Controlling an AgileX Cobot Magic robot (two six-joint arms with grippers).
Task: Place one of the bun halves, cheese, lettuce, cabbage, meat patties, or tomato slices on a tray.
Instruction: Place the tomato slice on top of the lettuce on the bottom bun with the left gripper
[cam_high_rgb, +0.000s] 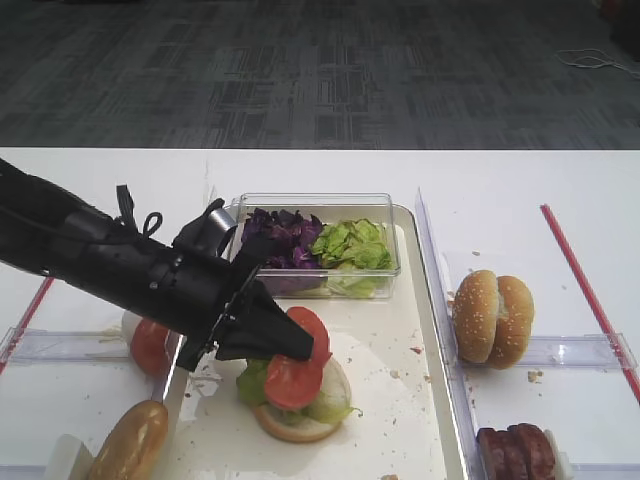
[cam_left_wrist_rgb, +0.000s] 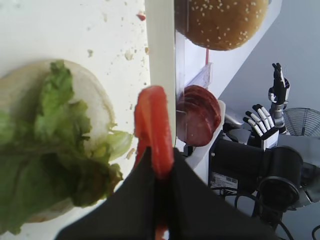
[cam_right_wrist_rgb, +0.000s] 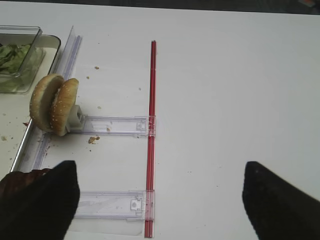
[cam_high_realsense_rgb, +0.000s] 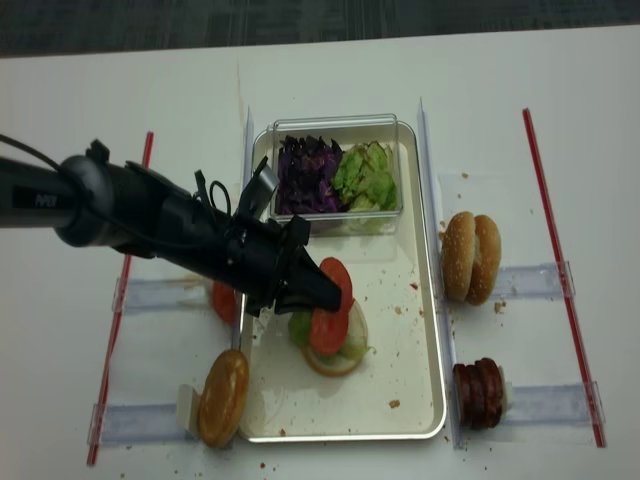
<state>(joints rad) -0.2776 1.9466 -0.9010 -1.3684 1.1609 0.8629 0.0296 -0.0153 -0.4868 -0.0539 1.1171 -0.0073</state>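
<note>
left wrist view first: the left gripper (cam_left_wrist_rgb: 159, 175) has its jaws pinched tight on a tomato slice (cam_left_wrist_rgb: 154, 127), gripping the slice by its lower edge. the slice stands on edge, seen almost rim-on, its long line running up and away from the fingertips and its flat faces turned left and right. in the exterior high view the same slice (cam_high_rgb: 311, 331) juts out past the gripper tips toward the right, tilted, just above the stack on the tray (cam_high_rgb: 395, 400).

directly below and a little ahead of the fingertips lies bare lettuce (cam_high_rgb: 252, 382) that rests on a bun half (cam_high_rgb: 295, 425) near the tray's middle. more tomato slices (cam_high_rgb: 149, 345) stand in a clear rack (cam_high_rgb: 60, 346) left of the tray, behind the arm, and another bun (cam_high_rgb: 130, 441) sits at the near left corner.

at the tray's far end a clear tub (cam_high_rgb: 315, 245) holds cabbage (cam_high_rgb: 283, 238) on its left and more lettuce on its right. right of the tray, well apart from the gripper, two bun halves (cam_high_rgb: 492, 317) stand on edge in a rack, with meat patties (cam_high_rgb: 517, 452) nearer.

the right gripper (cam_right_wrist_rgb: 160, 200) hangs over the bare table with its fingers (cam_right_wrist_rgb: 40, 202) spread wide, holding nothing.
</note>
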